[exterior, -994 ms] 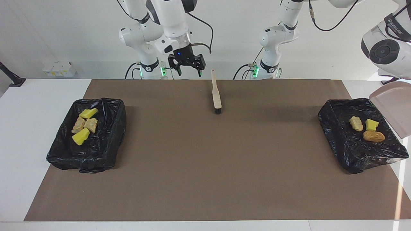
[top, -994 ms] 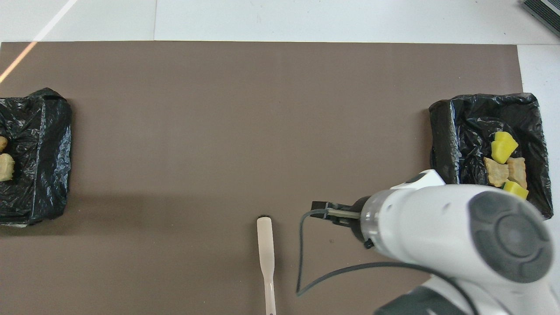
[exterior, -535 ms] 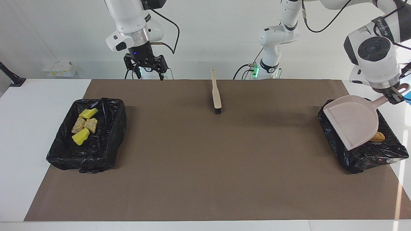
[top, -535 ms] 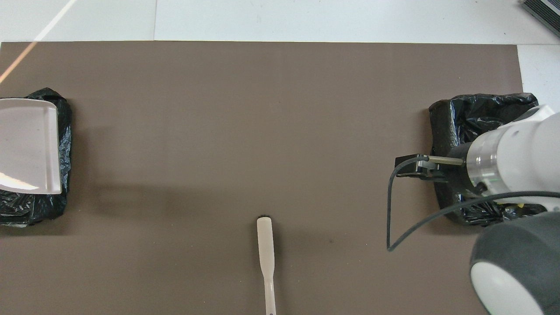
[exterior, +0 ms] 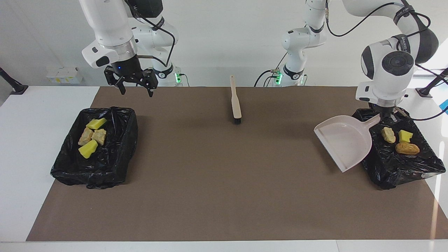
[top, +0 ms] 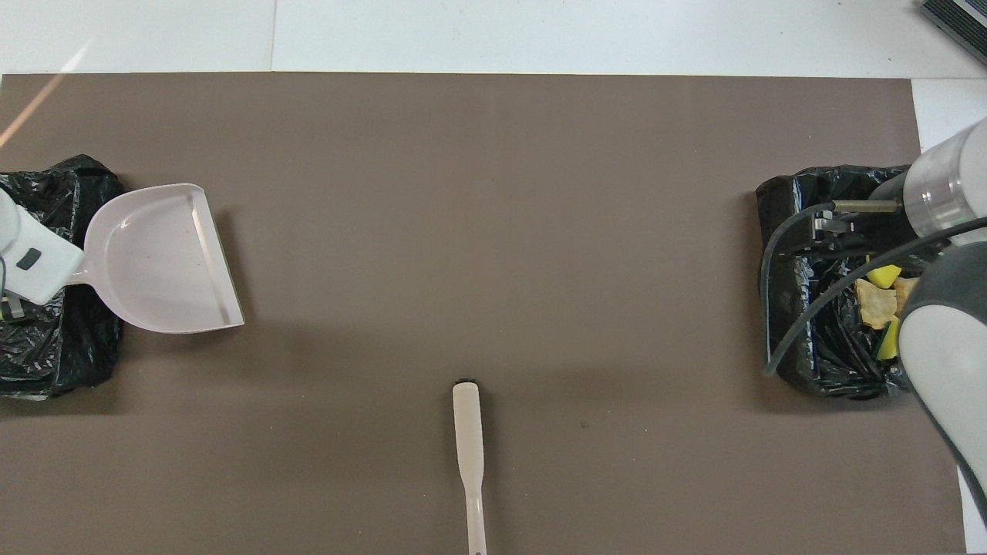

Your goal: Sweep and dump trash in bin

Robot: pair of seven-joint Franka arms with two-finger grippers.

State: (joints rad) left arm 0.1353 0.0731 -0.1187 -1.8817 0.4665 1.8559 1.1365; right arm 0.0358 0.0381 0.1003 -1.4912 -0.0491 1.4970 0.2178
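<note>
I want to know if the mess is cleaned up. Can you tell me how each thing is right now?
trash: seven bits, all lying in the two bins
bins: black-lined, open, one at each end of the table
dustpan: empty, held by its handle
brush: lying flat on the mat, untouched
left gripper: shut on the dustpan's handle
right gripper: open, empty, in the air

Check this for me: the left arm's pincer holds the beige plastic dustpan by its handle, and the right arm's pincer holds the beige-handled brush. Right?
Not quite. The left arm's pincer does hold the beige plastic dustpan by its handle, but the right arm's pincer is open and holds nothing. The beige-handled brush lies untouched on the brown mat, as the facing view shows.
</note>
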